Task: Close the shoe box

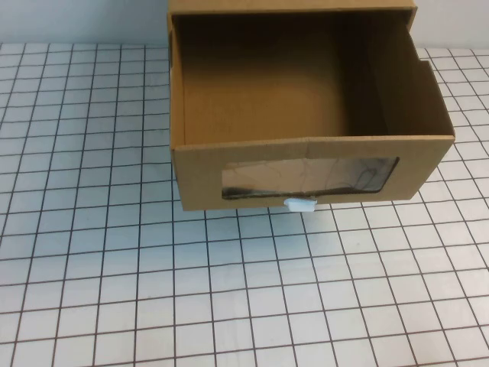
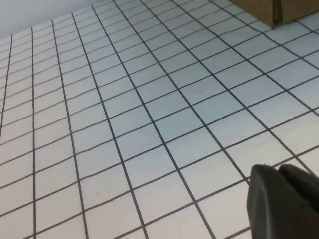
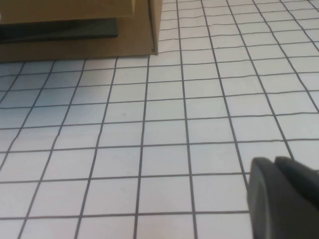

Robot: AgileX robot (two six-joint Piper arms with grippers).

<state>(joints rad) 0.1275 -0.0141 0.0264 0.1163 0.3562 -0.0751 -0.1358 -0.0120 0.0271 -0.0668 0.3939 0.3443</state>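
Observation:
The shoe box (image 1: pixel 306 157) is brown cardboard at the table's far middle. One drawer is pulled out toward me and its inside is empty. The drawer front has a clear plastic window (image 1: pixel 309 178) and a small white pull tab (image 1: pixel 299 203). Neither gripper shows in the high view. My left gripper (image 2: pixel 275 169) hovers over the grid table with its fingers together and empty; a box corner (image 2: pixel 264 10) shows far off. My right gripper (image 3: pixel 273 163) is also shut and empty above the table, with the box (image 3: pixel 75 30) well ahead of it.
The table (image 1: pixel 229 290) is white with a black grid. It runs bare in front of the box and to its left.

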